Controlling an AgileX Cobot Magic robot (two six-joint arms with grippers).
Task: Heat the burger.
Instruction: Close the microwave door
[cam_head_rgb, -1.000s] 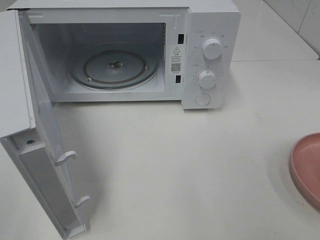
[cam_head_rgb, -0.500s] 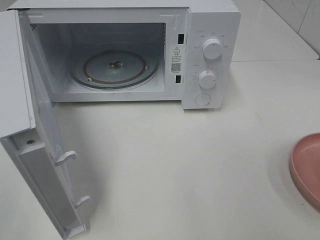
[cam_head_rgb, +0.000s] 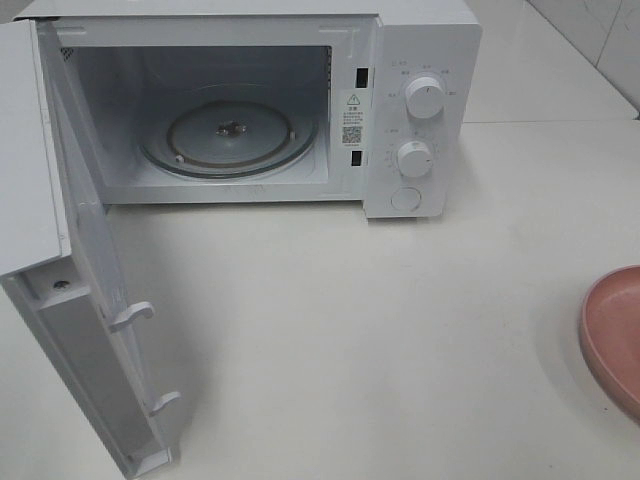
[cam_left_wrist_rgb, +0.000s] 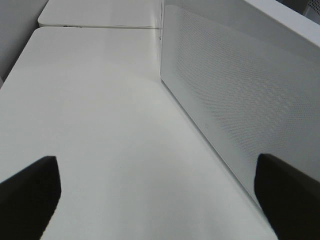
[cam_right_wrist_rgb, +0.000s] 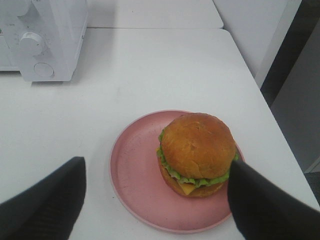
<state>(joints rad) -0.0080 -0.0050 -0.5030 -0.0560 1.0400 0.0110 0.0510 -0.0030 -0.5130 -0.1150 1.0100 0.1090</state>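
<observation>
A white microwave (cam_head_rgb: 420, 110) stands at the back of the white table (cam_head_rgb: 380, 330), its door (cam_head_rgb: 75, 300) swung wide open toward the left, baring the glass turntable (cam_head_rgb: 230, 135) inside, with nothing on it. Two round knobs (cam_head_rgb: 425, 98) sit one above the other on its control panel. The burger (cam_right_wrist_rgb: 197, 152) rests on a round pink plate (cam_right_wrist_rgb: 135, 175) near the table's right edge, well apart from the microwave; only the plate's rim shows in the high view. The right gripper (cam_right_wrist_rgb: 155, 210) hangs high above the table, short of the plate, with its jaws open, gripping nothing. The left gripper (cam_left_wrist_rgb: 160, 200) is wide open and likewise empty, over bare table beside the door's perforated outer face
</observation>
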